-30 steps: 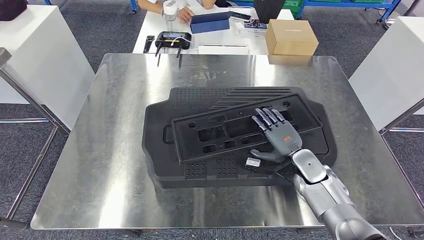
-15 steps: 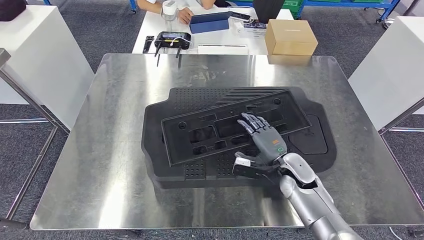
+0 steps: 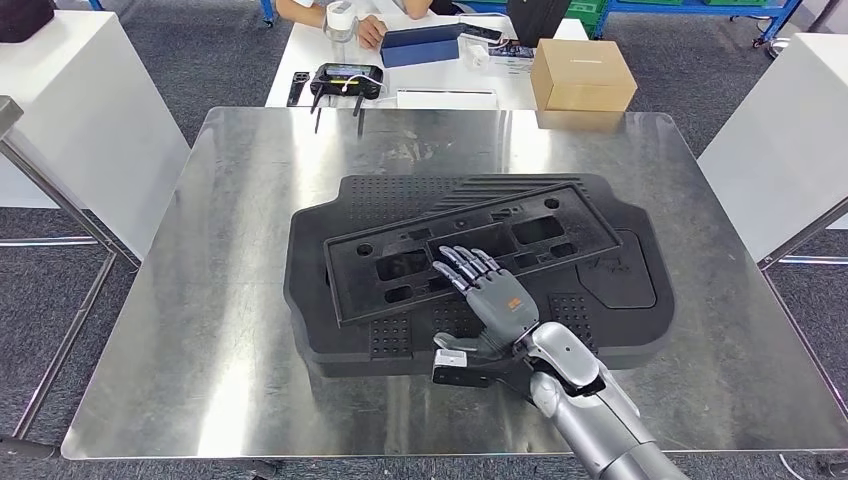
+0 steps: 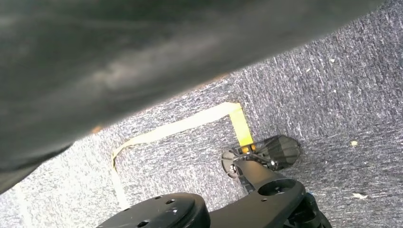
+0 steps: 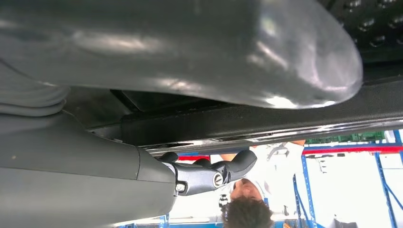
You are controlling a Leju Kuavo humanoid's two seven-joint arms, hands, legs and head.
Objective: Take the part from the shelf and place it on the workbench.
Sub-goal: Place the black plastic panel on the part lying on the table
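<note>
Your head view shows the black frame part [image 3: 470, 245] lying tilted on the black tray [image 3: 330, 330] on the steel workbench [image 3: 200, 300]; the right wrist view adds a person [image 5: 247, 211] beyond. Your right hand [image 3: 490, 310] is open, fingers [image 3: 462, 265] extended flat over the part's near edge, gripping nothing.

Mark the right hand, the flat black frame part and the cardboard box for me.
right hand [image 3: 497, 303], head view, back of the palm.
black frame part [image 3: 352, 263], head view, its left end by the round hole.
cardboard box [image 3: 581, 70], head view, middle of its lid.
</note>
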